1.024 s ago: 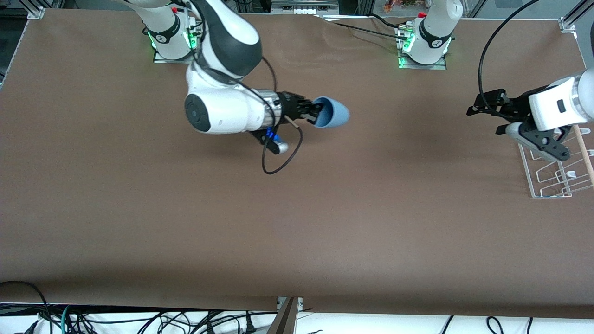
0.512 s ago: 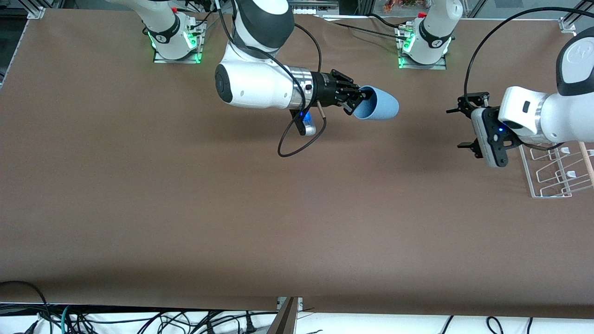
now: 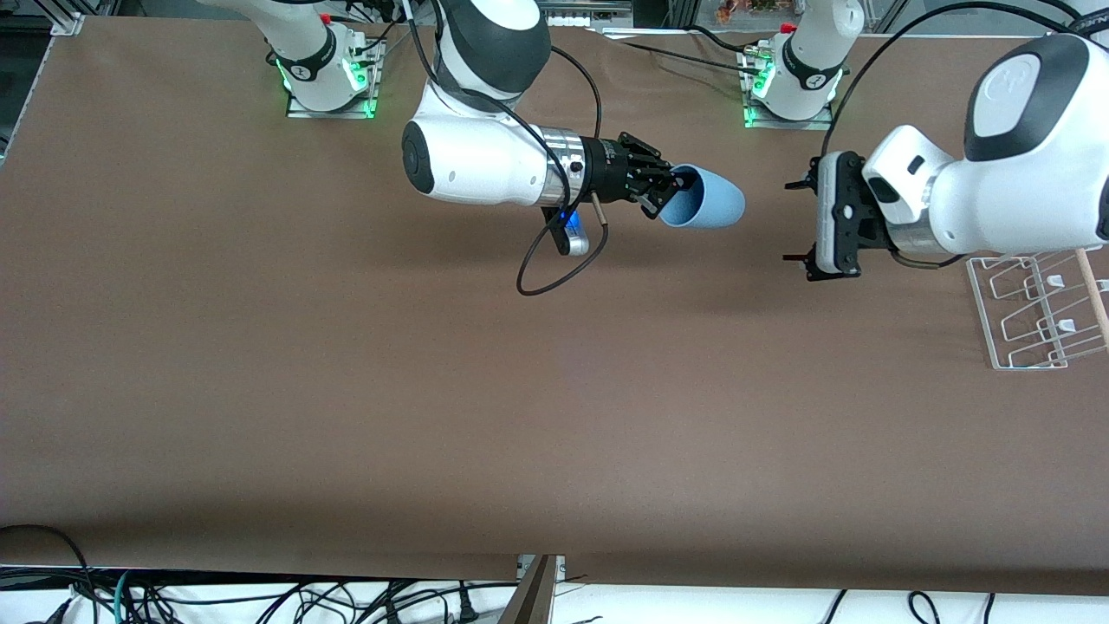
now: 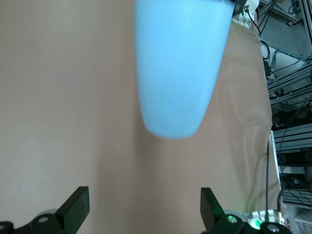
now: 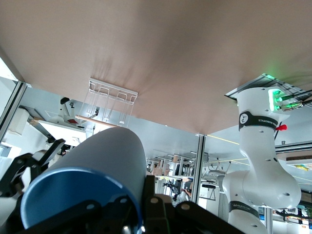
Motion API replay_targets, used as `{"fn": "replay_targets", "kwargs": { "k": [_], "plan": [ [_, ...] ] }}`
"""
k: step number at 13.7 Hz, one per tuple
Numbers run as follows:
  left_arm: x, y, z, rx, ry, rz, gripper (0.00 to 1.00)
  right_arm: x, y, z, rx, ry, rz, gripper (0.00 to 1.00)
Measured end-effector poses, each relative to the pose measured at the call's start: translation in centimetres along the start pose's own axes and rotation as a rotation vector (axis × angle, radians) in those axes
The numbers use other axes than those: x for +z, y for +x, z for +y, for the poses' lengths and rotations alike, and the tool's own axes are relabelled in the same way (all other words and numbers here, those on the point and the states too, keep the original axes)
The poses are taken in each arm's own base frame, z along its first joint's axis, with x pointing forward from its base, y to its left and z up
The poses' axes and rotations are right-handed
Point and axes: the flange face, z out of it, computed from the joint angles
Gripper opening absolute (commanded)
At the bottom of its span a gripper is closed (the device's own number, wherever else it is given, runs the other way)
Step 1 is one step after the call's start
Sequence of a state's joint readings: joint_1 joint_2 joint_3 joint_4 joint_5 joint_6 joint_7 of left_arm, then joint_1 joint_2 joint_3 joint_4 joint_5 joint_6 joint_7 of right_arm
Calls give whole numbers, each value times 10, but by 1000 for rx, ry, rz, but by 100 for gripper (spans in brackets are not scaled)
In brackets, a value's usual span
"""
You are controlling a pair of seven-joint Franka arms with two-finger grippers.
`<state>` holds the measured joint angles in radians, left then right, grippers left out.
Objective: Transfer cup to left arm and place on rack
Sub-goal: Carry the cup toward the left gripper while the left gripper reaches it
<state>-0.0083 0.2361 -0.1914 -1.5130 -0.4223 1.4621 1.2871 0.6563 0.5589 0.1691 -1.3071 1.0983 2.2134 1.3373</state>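
two arms front, left pincer [image 4: 144, 214] wide, facing cup [image 4: 178, 68]

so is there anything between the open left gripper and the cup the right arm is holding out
Nothing: in the front view only bare table shows below the gap between the left gripper and the cup. The left wrist view shows the same.
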Motion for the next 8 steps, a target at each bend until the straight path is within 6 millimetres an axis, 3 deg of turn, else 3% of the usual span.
{"fn": "replay_targets", "kwargs": {
  "k": [4, 8],
  "plan": [
    [17, 32, 9, 54, 18, 29, 100, 0, 0, 0, 0, 0, 0, 0],
    [30, 31, 20, 44, 10, 45, 100, 0, 1, 0, 1, 0, 0, 0]
  ]
}}
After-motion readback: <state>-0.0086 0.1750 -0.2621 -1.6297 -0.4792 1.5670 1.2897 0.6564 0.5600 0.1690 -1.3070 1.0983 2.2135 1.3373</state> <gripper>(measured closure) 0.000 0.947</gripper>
